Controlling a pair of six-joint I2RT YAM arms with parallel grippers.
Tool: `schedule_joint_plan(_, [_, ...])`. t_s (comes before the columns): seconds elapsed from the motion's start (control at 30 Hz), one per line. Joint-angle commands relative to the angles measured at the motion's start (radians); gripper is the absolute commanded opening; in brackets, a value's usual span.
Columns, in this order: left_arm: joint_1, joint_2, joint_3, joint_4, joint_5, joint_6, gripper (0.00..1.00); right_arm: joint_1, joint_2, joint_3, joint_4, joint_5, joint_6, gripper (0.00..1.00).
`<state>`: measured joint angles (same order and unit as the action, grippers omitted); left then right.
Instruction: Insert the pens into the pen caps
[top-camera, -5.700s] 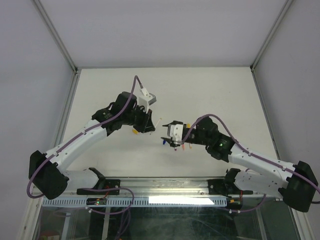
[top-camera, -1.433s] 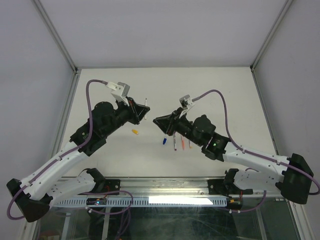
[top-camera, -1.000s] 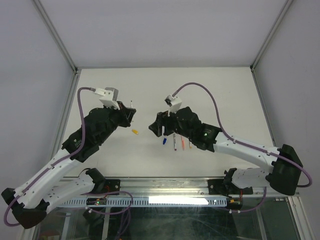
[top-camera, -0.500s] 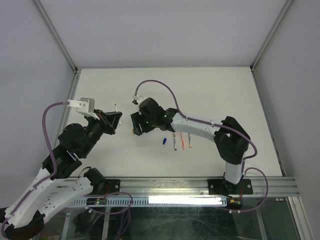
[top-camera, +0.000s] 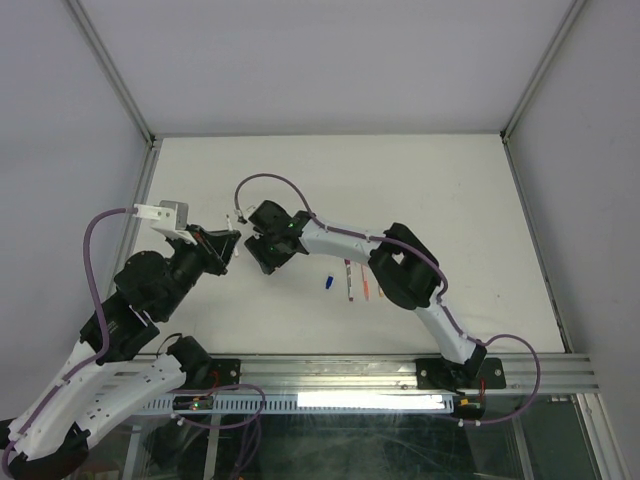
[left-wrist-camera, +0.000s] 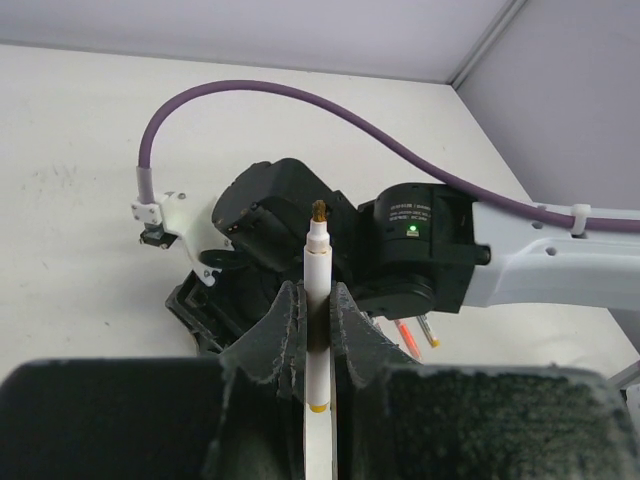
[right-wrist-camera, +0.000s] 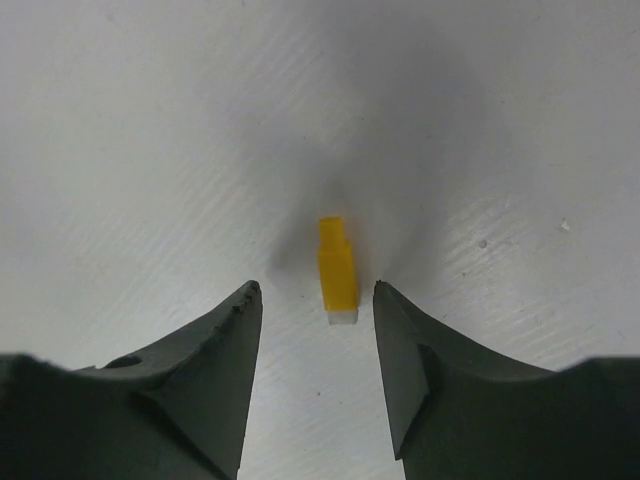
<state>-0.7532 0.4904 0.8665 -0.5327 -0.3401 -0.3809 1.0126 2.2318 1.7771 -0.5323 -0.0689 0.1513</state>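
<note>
Pens (top-camera: 348, 281) with thin white barrels lie loose, side by side, near 6 o'clock on a flat white table (top-camera: 450, 200). Two black-and-white robot arms, the left arm (top-camera: 150, 290) and the right arm (top-camera: 340, 238), bring their wrists close together toward the table's 9 o'clock.

The left gripper (left-wrist-camera: 316, 292) is clamped tight on a thin white-barrelled marker pen (left-wrist-camera: 317, 260). In the wrist view the pen points to 12 o'clock, with a dark tip and a yellow band low on the barrel.

The right gripper (right-wrist-camera: 314, 290) hangs with jaws spread wide around a short yellow plastic cap (right-wrist-camera: 337, 272). That cap lies flat on the table between the fingers and touches neither.

A small blue plastic cap (top-camera: 327, 283) sits just beside the loose pens, at their 9 o'clock.
</note>
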Motion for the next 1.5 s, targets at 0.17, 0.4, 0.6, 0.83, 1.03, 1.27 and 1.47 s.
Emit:
schedule_joint_plan(0.17, [-0.006, -0.004, 0.024, 0.005, -0.028, 0.018, 0.0, 0.005, 0.059, 0.096, -0.079, 0.016, -0.108, 0.43])
schedule_joint_plan(0.4, [-0.005, 0.006, 0.026, 0.005, -0.032, 0.023, 0.0, 0.022, 0.074, 0.097, -0.141, 0.037, -0.158, 0.24])
schedule_joint_plan(0.6, [-0.006, 0.01, 0.035, 0.005, -0.042, 0.034, 0.0, 0.025, 0.042, 0.046, -0.12, 0.029, -0.155, 0.02])
schedule_joint_plan(0.83, [-0.005, 0.002, 0.065, 0.004, -0.059, 0.044, 0.0, -0.009, -0.214, -0.217, 0.085, -0.007, -0.067, 0.0])
schedule_joint_plan(1.03, [-0.006, 0.021, 0.097, 0.013, -0.048, 0.055, 0.0, -0.026, -0.459, -0.465, 0.271, -0.057, -0.008, 0.0])
schedule_joint_plan(1.27, [-0.005, 0.065, 0.111, 0.037, -0.021, 0.071, 0.0, -0.026, -0.681, -0.705, 0.475, -0.147, -0.165, 0.0])
schedule_joint_plan(1.47, [-0.005, 0.08, 0.109, 0.045, -0.009, 0.065, 0.0, -0.025, -0.701, -0.711, 0.323, -0.36, -0.608, 0.0])
